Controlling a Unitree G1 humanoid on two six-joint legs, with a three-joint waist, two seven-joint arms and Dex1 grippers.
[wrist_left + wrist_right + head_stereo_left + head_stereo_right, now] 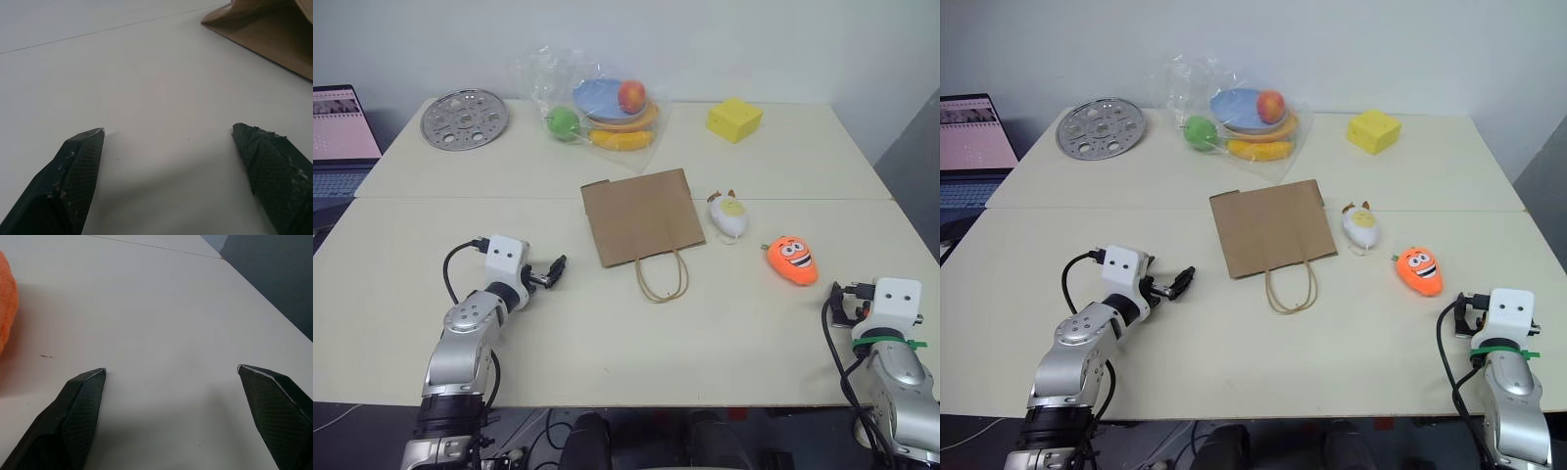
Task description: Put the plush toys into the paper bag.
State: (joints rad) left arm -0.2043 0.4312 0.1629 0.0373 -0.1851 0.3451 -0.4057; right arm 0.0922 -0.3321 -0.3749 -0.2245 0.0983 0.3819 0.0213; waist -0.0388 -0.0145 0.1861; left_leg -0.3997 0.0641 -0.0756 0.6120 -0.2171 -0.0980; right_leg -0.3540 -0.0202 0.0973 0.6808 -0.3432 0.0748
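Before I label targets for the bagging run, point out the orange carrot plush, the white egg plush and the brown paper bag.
orange carrot plush (pixel 791 258), left eye view, grinning face.
white egg plush (pixel 727 216), left eye view, body middle.
brown paper bag (pixel 641 217), left eye view, flat side.

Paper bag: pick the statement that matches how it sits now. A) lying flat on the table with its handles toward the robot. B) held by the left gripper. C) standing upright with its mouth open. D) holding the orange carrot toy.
A: the paper bag lies flat on the table, its loop handles toward the robot, untouched, with the carrot plush outside it.
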